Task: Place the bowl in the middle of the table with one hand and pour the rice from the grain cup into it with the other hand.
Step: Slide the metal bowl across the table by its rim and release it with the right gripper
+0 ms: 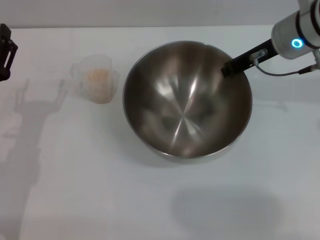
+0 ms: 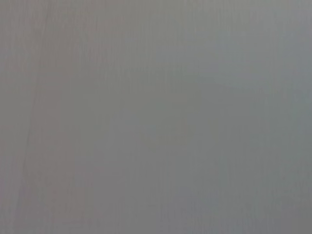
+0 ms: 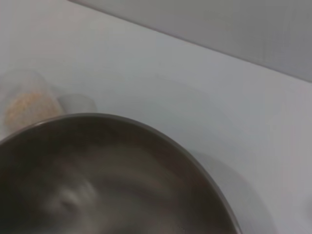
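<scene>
The steel bowl (image 1: 186,100) stands near the middle of the white table (image 1: 100,190). My right gripper (image 1: 234,65) comes in from the far right and is shut on the bowl's far right rim, with one dark finger (image 1: 240,61) showing inside the rim. The grain cup (image 1: 95,78) stands left of the bowl, close to it but apart, with rice (image 1: 98,76) inside. My left gripper (image 1: 5,50) is at the far left edge, well away from the cup. The right wrist view shows the bowl (image 3: 122,185), with the cup (image 3: 29,100) and its rice (image 3: 23,105) beyond it.
The left wrist view shows only a plain grey surface. A grey cable (image 1: 285,73) hangs from the right arm beside the bowl. White tabletop stretches in front of the bowl and to its right.
</scene>
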`<action>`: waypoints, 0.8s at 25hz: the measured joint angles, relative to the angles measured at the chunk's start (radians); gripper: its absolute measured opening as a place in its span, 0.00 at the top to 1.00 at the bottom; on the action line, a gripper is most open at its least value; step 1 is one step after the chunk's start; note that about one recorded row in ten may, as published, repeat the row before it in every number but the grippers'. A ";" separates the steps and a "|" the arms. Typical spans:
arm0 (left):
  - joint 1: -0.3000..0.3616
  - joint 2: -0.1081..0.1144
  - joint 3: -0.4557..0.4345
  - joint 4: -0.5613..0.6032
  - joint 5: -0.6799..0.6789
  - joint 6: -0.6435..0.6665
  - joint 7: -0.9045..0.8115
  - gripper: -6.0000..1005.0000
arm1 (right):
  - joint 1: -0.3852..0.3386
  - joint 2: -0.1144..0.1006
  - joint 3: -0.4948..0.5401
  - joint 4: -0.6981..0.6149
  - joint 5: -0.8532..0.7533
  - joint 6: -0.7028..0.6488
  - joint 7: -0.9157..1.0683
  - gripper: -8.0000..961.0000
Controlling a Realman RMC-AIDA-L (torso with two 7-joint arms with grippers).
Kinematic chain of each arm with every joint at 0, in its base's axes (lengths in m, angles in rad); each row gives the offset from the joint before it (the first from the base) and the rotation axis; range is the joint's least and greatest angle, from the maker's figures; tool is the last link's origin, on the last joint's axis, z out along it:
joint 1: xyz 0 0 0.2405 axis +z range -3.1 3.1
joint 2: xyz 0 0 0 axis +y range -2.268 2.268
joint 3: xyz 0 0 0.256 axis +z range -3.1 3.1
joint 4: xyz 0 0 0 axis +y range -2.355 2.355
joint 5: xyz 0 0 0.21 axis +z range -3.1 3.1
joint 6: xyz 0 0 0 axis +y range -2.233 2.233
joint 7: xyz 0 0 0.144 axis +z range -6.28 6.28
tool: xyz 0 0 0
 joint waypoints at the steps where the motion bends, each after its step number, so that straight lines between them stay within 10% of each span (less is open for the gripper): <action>1: 0.001 0.000 0.000 0.000 0.000 0.000 -0.001 0.13 | 0.009 0.000 0.000 0.018 -0.002 -0.004 0.000 0.99; 20: 0.007 0.000 0.002 0.000 0.000 0.005 -0.003 0.13 | 0.052 0.000 -0.012 0.106 -0.048 -0.056 0.020 0.89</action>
